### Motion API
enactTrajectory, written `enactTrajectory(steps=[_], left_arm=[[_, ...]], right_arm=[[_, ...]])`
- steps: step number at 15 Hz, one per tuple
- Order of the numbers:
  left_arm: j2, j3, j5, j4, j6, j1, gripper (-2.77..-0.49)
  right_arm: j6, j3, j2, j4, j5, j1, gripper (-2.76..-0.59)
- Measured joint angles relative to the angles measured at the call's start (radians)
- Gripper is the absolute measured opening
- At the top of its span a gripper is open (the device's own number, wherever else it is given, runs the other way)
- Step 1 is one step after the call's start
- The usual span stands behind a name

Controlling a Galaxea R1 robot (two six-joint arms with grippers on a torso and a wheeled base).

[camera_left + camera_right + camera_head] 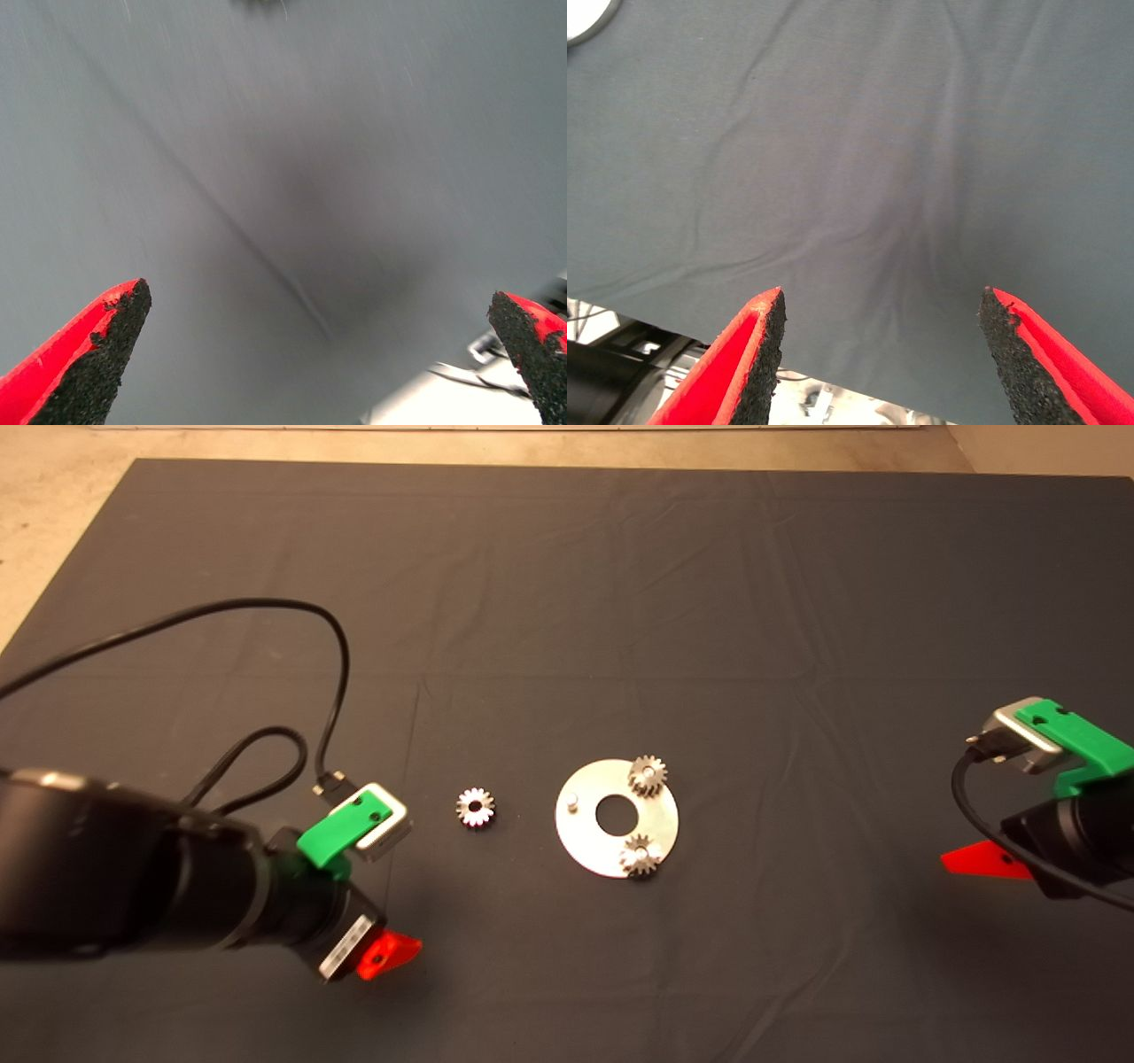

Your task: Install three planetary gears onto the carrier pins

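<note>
With 2 planetary gears seated on the carrier disc right of frame centre, 1 pin bare, third gear loose at centre: next, left gripper, spread wide and empty at lower left, onto it; right gripper parked open.

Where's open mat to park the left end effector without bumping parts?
Bare mat lies all along the far side and near edge, and between the shiny round metal disc and the right end effector. Tightest: the strip from the left end effector past the loose small toothed silver gear to the disc.
</note>
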Motion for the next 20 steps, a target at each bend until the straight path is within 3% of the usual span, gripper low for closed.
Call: enactTrajectory(steps=[1, 2, 4, 5, 7, 9, 11, 13, 15, 20], left_arm=[[0.041, -0.033, -0.006, 0.003, 0.015, 0.000, -0.50], [0.075, -0.063, -0.013, 0.012, 0.029, 0.000, -0.50], [0.109, -0.122, -0.023, 0.060, 0.061, 0.001, -0.50], [0.120, -0.151, -0.034, 0.081, 0.070, 0.002, -0.50], [0.137, -0.184, -0.087, 0.123, 0.075, 0.023, -0.50], [0.145, -0.188, -0.112, 0.177, 0.075, 0.046, -0.50], [0.145, -0.188, -0.115, 0.238, 0.075, 0.093, -0.50], [0.143, -0.188, -0.115, 0.266, 0.075, 0.134, -0.50], [0.139, -0.192, -0.115, 0.280, 0.079, 0.136, -0.50], [0.139, -0.211, -0.118, 0.300, 0.106, 0.136, -0.50]], right_arm=[[0.000, 0.000, 0.000, 0.000, 0.002, 0.000, -1.75], [0.000, 0.000, 0.000, 0.000, 0.013, 0.000, -1.75], [0.000, 0.000, 0.000, 0.002, 0.043, 0.000, -1.75], [0.000, 0.000, 0.000, 0.003, 0.045, 0.000, -1.75], [0.000, 0.000, 0.000, 0.003, 0.047, 0.000, -1.75], [0.000, 0.000, 0.000, 0.003, 0.046, -0.001, -1.75], [0.000, 0.000, 0.000, 0.005, 0.046, 0.000, -1.75], [0.000, 0.000, 0.000, 0.014, 0.059, 0.000, -1.75], [0.000, 0.000, 0.000, 0.035, 0.076, 0.000, -1.75], [0.000, 0.000, 0.000, 0.041, 0.106, 0.000, -1.75]])
